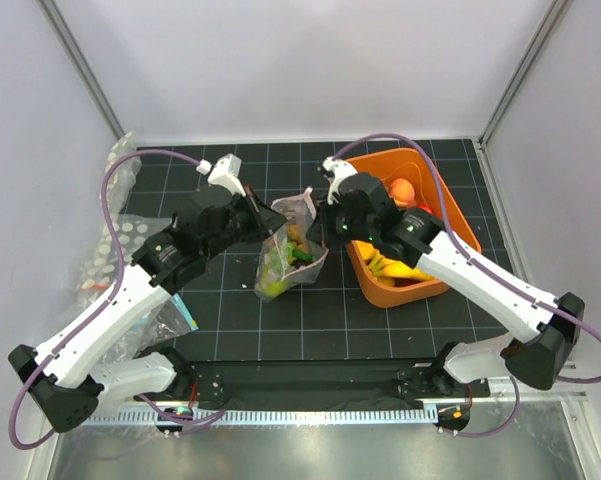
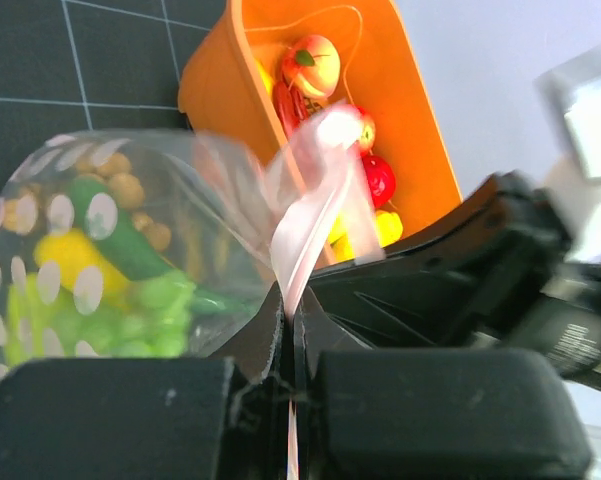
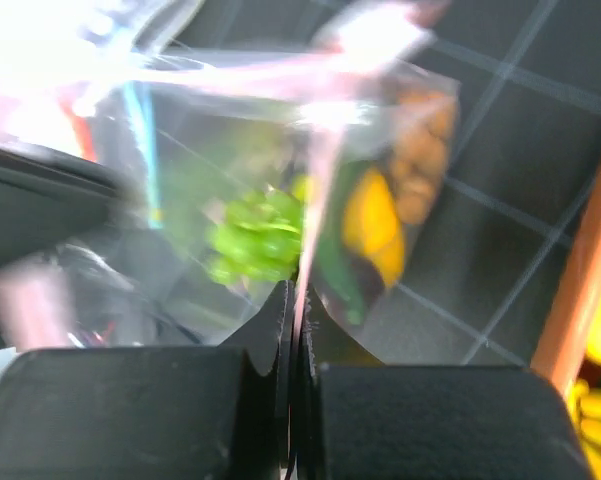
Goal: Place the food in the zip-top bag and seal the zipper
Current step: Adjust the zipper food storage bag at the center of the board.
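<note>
The clear dotted zip-top bag (image 1: 292,250) hangs between both arms at mid-table with green, yellow and brown toy food (image 1: 280,268) inside. In the left wrist view the bag (image 2: 100,260) holds green and yellow pieces (image 2: 100,290). My left gripper (image 1: 272,212) (image 2: 291,305) is shut on the pale pink zipper strip (image 2: 305,225). My right gripper (image 1: 322,218) (image 3: 296,295) is shut on the same strip (image 3: 315,170), with the bagged food (image 3: 255,235) just beyond it. More toy fruits (image 1: 404,190) (image 2: 310,62) lie in the orange tub.
The orange tub (image 1: 458,225) (image 2: 215,85) stands right of the bag with bananas (image 1: 388,268) and round fruit inside. Other clear dotted bags (image 1: 120,235) lie piled at the left edge. Grey walls close in the mat on three sides.
</note>
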